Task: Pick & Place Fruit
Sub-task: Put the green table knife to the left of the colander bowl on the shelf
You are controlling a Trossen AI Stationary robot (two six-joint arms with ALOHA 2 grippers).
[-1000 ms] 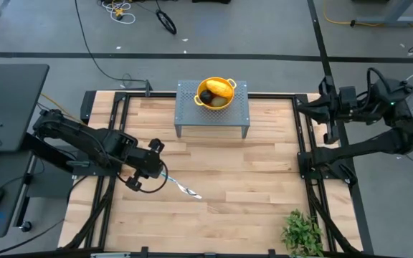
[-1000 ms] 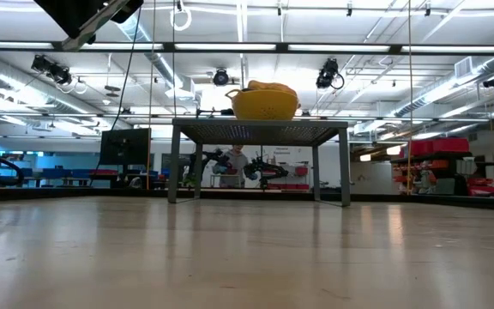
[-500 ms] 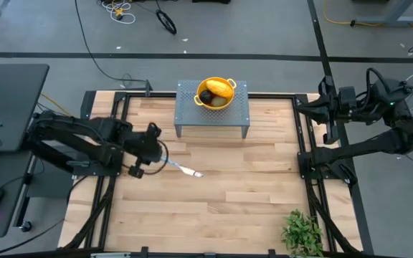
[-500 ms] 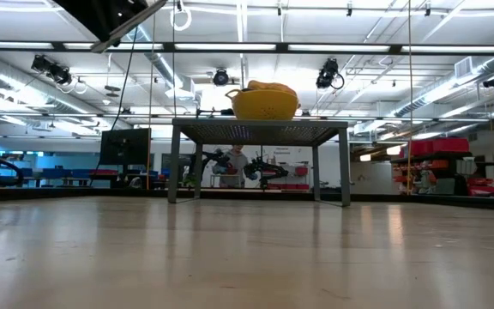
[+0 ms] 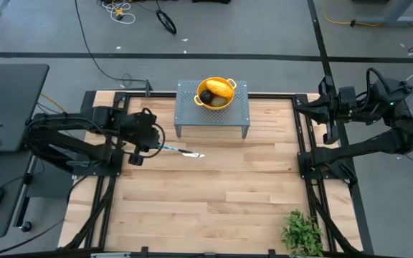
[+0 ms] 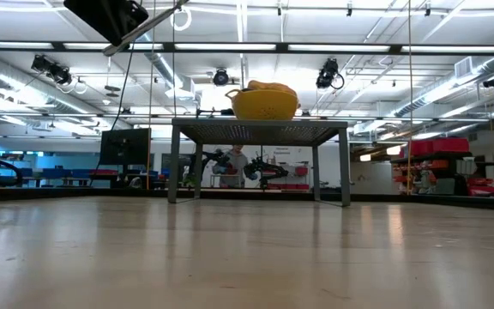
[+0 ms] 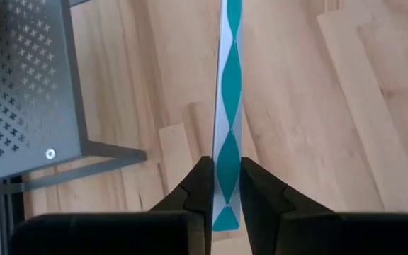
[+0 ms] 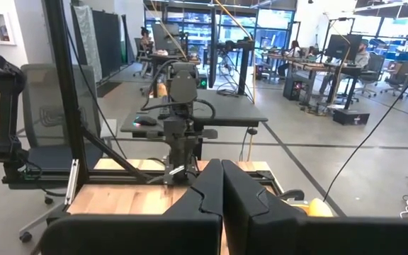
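A small metal stand (image 5: 212,107) sits at the far middle of the surface (image 5: 214,208). On it rests a bowl (image 5: 216,92), and the fruit (image 5: 219,89) lies inside. Left of the stand, the left gripper (image 5: 158,145) hangs above the surface, holding a knife (image 5: 183,151) that points toward the middle. The right gripper (image 5: 320,106) is parked off the right edge. A leafy plant (image 5: 303,231) stands at the near right corner.

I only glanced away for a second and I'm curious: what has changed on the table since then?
The left gripper, fingers shut on the slim silver knife with teal pattern, carried it away from the table's near edge toward the grey perforated metal stand. The yellow colander of fruit and the right gripper stayed put.
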